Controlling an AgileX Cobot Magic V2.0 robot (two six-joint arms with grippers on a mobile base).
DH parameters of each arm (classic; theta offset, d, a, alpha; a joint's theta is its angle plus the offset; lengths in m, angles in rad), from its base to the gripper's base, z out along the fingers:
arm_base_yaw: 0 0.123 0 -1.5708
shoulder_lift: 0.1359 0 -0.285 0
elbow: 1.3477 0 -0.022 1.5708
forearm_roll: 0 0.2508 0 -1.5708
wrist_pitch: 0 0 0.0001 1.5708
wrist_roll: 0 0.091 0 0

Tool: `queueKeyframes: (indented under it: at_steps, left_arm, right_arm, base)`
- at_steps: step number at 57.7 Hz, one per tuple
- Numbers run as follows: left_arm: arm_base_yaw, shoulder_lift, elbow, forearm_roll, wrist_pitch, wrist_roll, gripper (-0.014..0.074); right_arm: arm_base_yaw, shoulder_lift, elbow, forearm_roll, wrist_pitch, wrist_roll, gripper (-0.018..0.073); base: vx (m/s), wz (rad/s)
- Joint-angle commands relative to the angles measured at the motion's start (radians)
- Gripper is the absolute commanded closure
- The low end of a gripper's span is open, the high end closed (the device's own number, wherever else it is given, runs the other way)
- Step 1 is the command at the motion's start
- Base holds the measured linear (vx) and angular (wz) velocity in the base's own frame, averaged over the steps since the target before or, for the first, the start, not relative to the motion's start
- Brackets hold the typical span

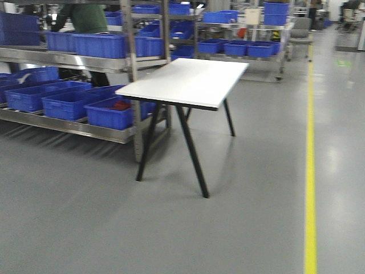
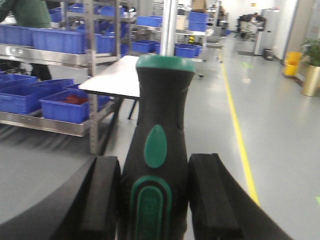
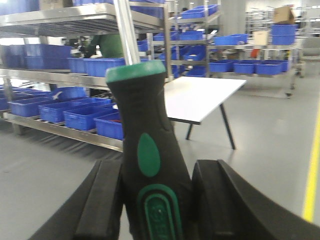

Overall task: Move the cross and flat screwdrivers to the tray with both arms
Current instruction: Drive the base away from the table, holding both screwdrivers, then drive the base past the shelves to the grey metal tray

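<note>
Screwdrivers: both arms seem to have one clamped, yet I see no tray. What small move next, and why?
Probably advance the base slowly toward the white table, grips shut. The left gripper clamps one screwdriver, the right gripper the other screwdriver, and no tray shows in any view.

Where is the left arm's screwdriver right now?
In the left wrist view, the screwdriver stands upright at centre frame, clamped in the left claw, with the white table behind it to the left.
</note>
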Motion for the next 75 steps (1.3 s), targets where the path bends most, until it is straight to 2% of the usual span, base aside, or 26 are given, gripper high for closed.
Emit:
queueKeyframes:
  at_steps: [1, 75]
  left_arm:
    - [-0.006, 0.003, -0.032, -0.006, -0.098, -0.003, 0.0601]
    - [-0.006, 0.002, -0.032, -0.006, -0.098, -0.003, 0.0601]
  right_arm:
    - [-0.002, 0.005, -0.030, 0.018, -0.093, -0.003, 0.0568]
    - [-0.002, 0.005, -0.030, 0.018, -0.093, -0.003, 0.0568]
  base:
    - [0.51, 0.47]
    - [0.50, 0.53]
